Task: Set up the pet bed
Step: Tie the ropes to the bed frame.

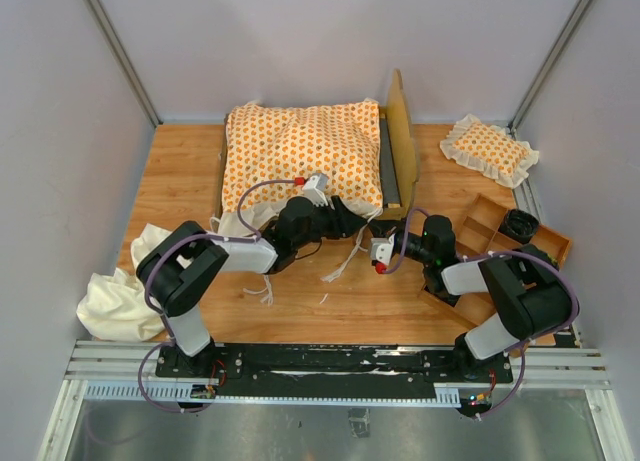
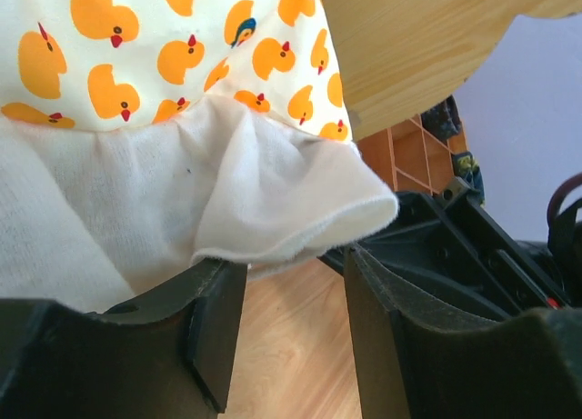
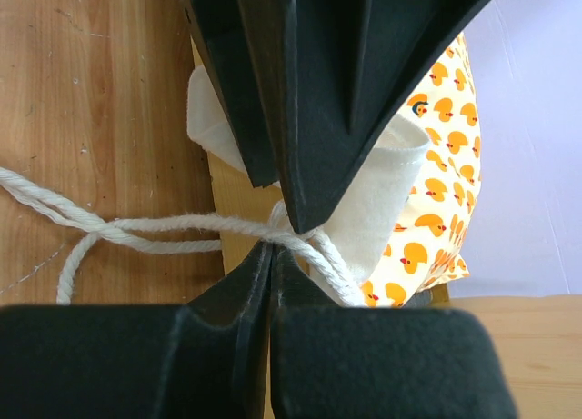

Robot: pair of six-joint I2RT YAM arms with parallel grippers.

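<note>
We hold the tie string (image 3: pixel 182 222)
Our right gripper (image 3: pixel 273 242) pinches it, left gripper (image 2: pixel 296 274) stands open; pulling may shift the cushion (image 1: pixel 300 151).

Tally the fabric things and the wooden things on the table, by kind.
Duck-print cushions: 2, the large cushion and the small pillow
Plain cream cloth: 1
Wooden bed frame: 1
Wooden divided tray: 1
Total: 5
</note>
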